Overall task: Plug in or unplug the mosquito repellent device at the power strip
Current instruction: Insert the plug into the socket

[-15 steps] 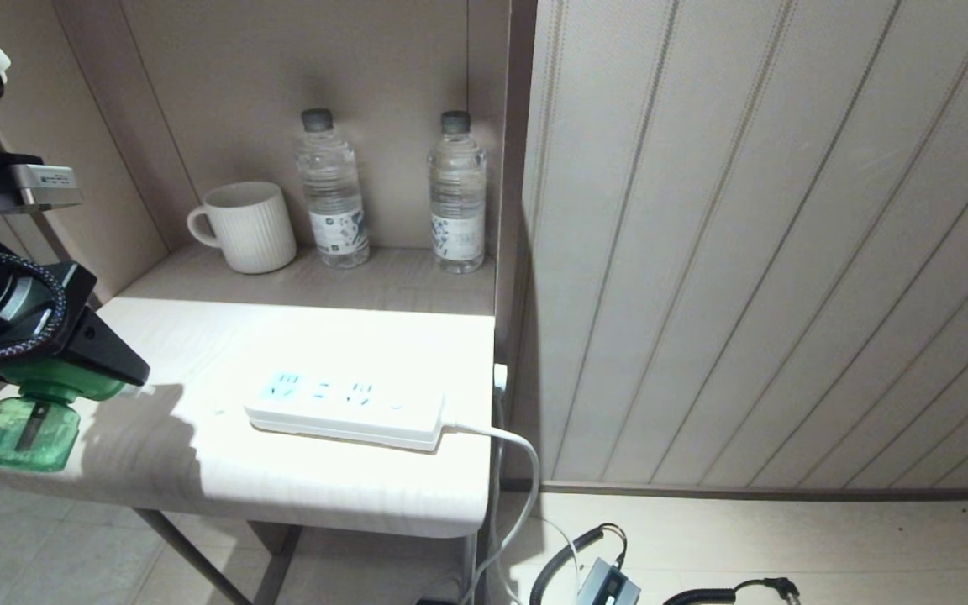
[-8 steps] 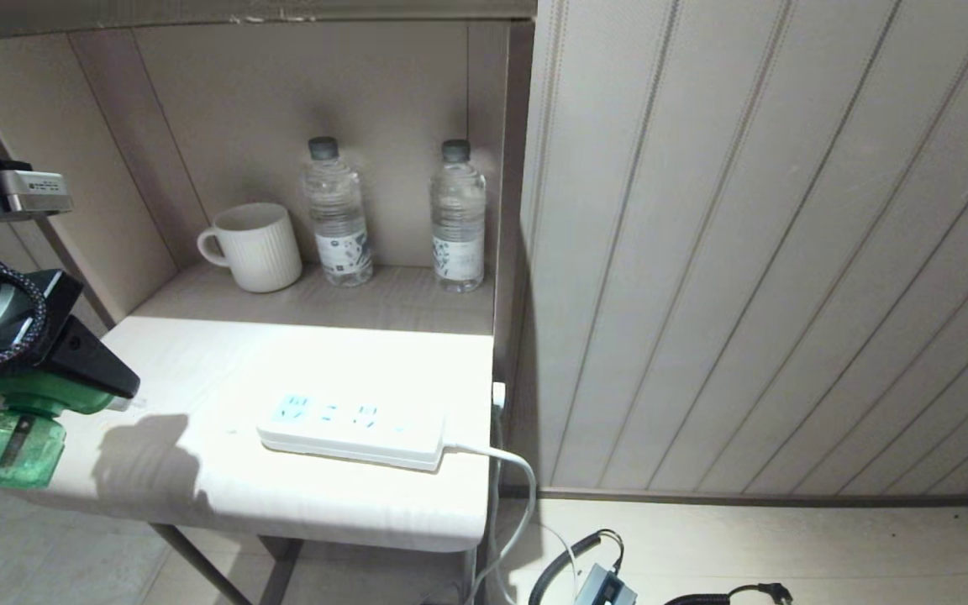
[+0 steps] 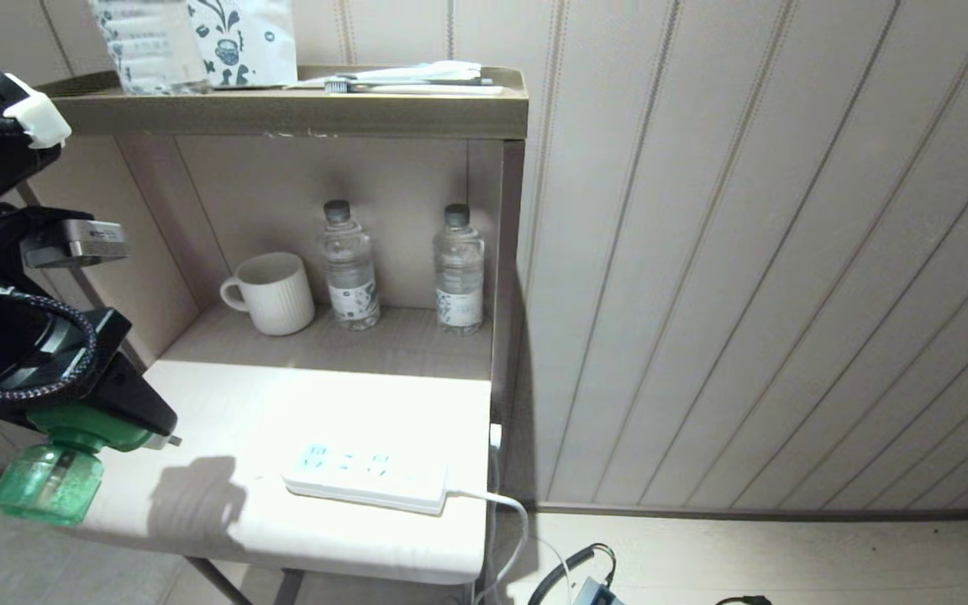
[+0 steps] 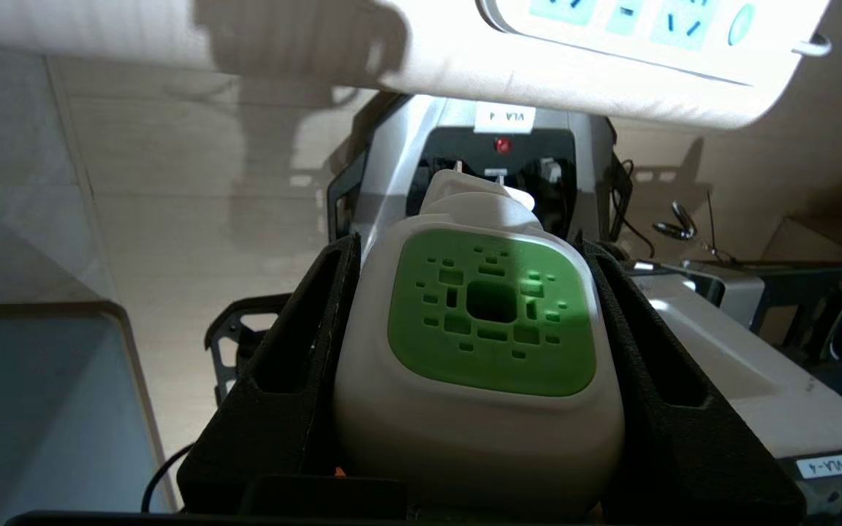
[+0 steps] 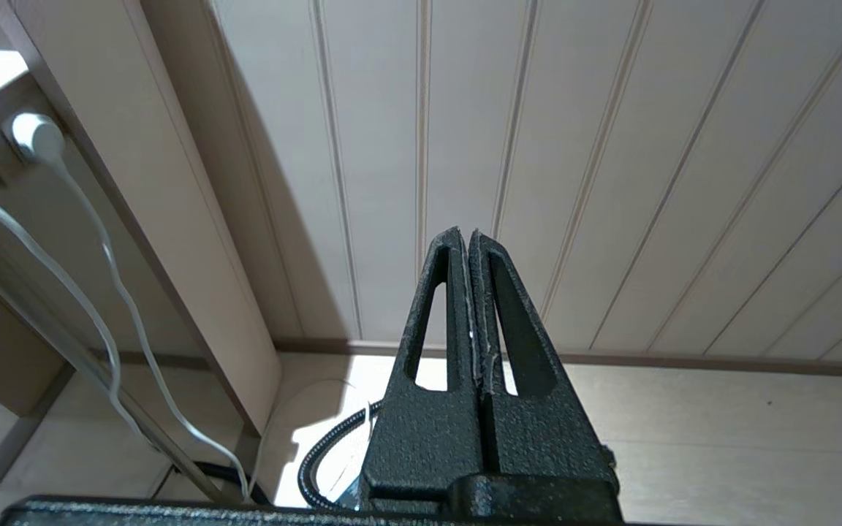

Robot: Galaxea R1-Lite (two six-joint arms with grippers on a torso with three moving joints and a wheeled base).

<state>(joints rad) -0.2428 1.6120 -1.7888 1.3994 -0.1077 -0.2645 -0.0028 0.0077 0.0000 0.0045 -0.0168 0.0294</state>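
Pincer [image 3: 127, 420] on left arm clamps mosquito repellent device [image 3: 51, 475] beside table [image 3: 349, 538].

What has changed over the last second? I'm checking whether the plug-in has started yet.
Mostly the camera: the view has lifted, bringing the shelf's top board into sight, so everything sits lower in the picture. The left gripper still clamps the mosquito repellent device off the table's left front edge, short of the power strip, whose sockets remain empty. Mug and bottles unmoved. The right gripper stays shut, parked.
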